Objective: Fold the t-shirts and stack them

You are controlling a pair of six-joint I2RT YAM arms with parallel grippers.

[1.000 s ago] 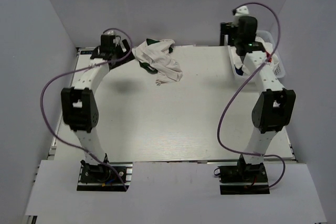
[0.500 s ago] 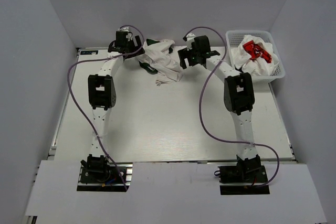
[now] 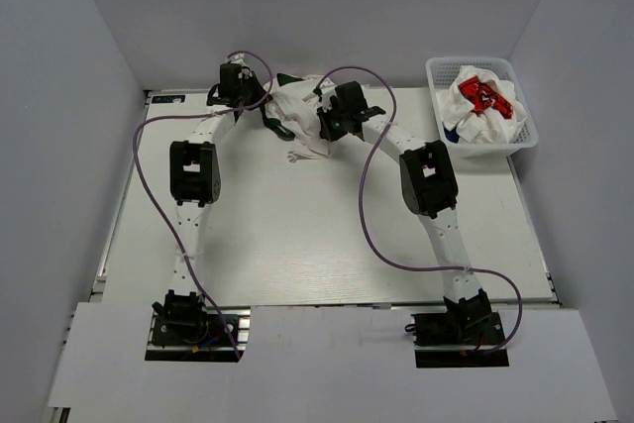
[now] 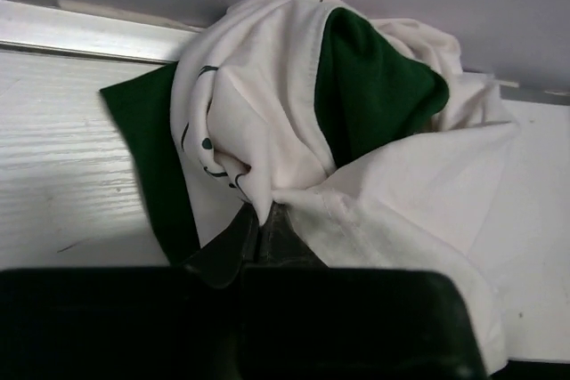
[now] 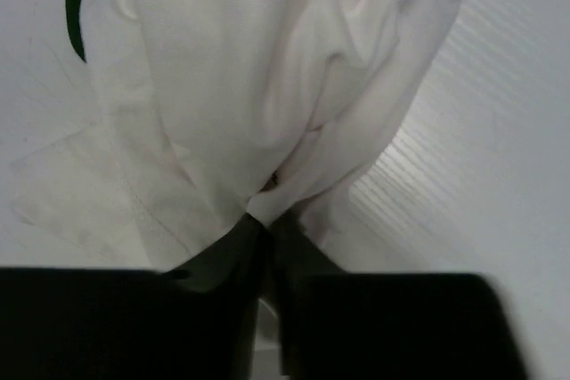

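With the left gripper (image 4: 263, 224) and right gripper (image 5: 265, 220) each pinched on a thin fold of the crumpled white-and-dark-green cloth t-shirt (image 3: 295, 111) at the far edge of the white table (image 3: 297, 245), pulling apart could slip 1 fold free or leave it twisted.

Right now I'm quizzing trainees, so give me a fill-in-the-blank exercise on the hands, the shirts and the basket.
The left hand pinches the white t-shirt with dark ___ parts.
The right hand is shut on the ___ t-shirt.
The basket stands at the far ___ corner of the table.
The topmost shirt in it bears ___ print.
Missing: green; same; right; red.
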